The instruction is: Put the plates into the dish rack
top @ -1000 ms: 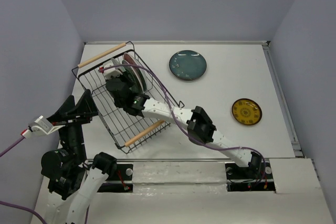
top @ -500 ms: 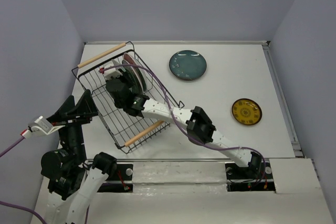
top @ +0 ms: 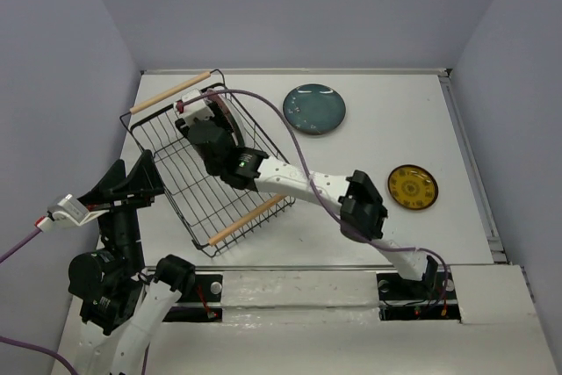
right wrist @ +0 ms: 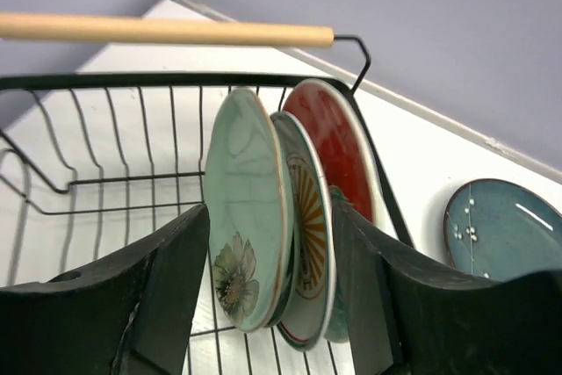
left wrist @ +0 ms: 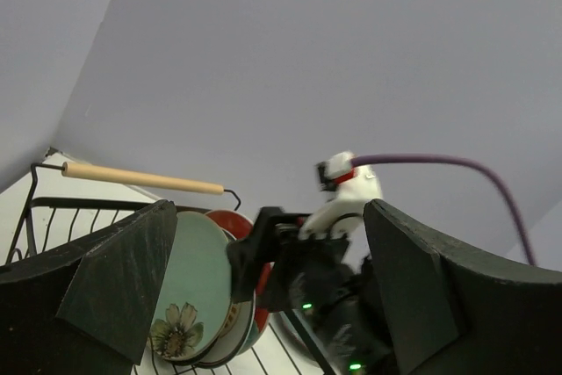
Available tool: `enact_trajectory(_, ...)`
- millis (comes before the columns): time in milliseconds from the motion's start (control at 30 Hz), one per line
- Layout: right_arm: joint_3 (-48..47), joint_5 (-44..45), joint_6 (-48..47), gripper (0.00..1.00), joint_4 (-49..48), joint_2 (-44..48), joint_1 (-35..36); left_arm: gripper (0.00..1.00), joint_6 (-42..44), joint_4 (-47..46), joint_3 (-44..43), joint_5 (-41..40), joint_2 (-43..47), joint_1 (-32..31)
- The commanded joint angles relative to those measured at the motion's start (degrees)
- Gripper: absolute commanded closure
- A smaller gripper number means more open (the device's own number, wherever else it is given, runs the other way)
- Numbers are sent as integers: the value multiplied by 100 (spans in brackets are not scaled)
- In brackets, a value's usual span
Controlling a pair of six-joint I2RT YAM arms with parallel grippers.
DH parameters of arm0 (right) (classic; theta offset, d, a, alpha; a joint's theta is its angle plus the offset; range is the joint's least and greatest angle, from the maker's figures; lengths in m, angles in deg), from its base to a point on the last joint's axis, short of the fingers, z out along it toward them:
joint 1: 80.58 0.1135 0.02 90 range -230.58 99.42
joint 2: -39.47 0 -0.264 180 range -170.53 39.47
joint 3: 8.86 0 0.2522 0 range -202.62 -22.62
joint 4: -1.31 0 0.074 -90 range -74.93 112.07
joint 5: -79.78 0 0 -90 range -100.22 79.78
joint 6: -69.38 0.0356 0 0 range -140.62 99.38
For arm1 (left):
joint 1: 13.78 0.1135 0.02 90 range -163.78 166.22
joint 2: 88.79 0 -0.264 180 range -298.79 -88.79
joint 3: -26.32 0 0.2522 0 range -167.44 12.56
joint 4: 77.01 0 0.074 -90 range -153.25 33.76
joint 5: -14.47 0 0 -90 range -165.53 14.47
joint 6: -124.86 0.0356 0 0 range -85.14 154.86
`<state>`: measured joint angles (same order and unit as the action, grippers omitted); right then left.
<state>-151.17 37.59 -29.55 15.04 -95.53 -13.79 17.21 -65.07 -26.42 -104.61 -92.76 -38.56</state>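
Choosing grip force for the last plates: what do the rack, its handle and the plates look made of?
Rack: thin black wire, probably coated metal. Handle: pale matte rod, looks like bare wood. Plates: glossy with sharp reflections, likely glazed ceramic.

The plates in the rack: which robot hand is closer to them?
Right. The right gripper is right over the plates; the left gripper hangs at the dish rack's left edge.

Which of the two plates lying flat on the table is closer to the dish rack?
The dark teal plate, just beyond the dish rack's far right corner. The small yellow plate lies much farther off to the right.
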Motion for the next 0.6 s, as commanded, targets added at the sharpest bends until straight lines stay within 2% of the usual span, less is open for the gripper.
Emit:
enact_trajectory(0, 836, -772, 699, 35, -102, 1588, -33, 1, -19, -178, -48, 25, -16, -27)
enact_trajectory(67, 1391, -1044, 875, 35, -14, 2124, -87, 1, -19, -187, -39, 34, -8, -27)
enact_trajectory(100, 2055, -1089, 1006, 35, 47, 2710, -235, 1, -19, -187, -39, 69, -16, -27)
enact_trajectory(133, 2062, -1133, 1172, 35, 221, 3029, -340, 1, -19, -195, -39, 87, -16, -36)
enact_trajectory(200, 3418, -1379, 2126, 38, 1053, 3987, -839, 1, -19, -213, -31, 157, -8, -62)
enact_trajectory(233, 3424, -1510, 2132, 40, 1058, 4312, -842, 1, -28, -213, -31, 166, 1, -71)
enact_trajectory(267, 3790, -1677, 2854, 44, 1476, 4672, -1399, 1, -37, -222, -31, 192, 10, -71)
enact_trajectory(300, 4664, -2088, 3532, 49, 1732, 5398, -1736, 1, -46, -248, -31, 236, 45, -80)
enact_trajectory(333, 5134, -2283, 3538, 52, 1735, 5762, -2122, 1, -46, -248, -31, 254, 54, -89)
enact_trajectory(367, 6000, -2633, 4147, 54, 1978, 6105, -2917, 1, -54, -248, -22, 262, 97, -80)
enact_trajectory(400, 6409, -2750, 4362, 56, 2077, 6448, -3308, 1, -54, -257, -22, 289, 124, -98)
enact_trajectory(433, 6787, -2664, 4721, 58, 2260, 7095, -3660, 1, -72, -257, -13, 289, 150, -115)
enact_trajectory(467, 7461, -2611, 4951, 61, 2366, 7406, -4429, 1, -63, -266, -22, 289, 168, -124)
enact_trajectory(500, 7467, -2645, 5127, 65, 2437, 7688, -4846, 1, -63, -266, -13, 289, 194, -133)
enact_trajectory(567, 8352, -2681, 5426, 66, 2499, 8415, -5664, 1, -63, -274, -13, 306, 247, -177)
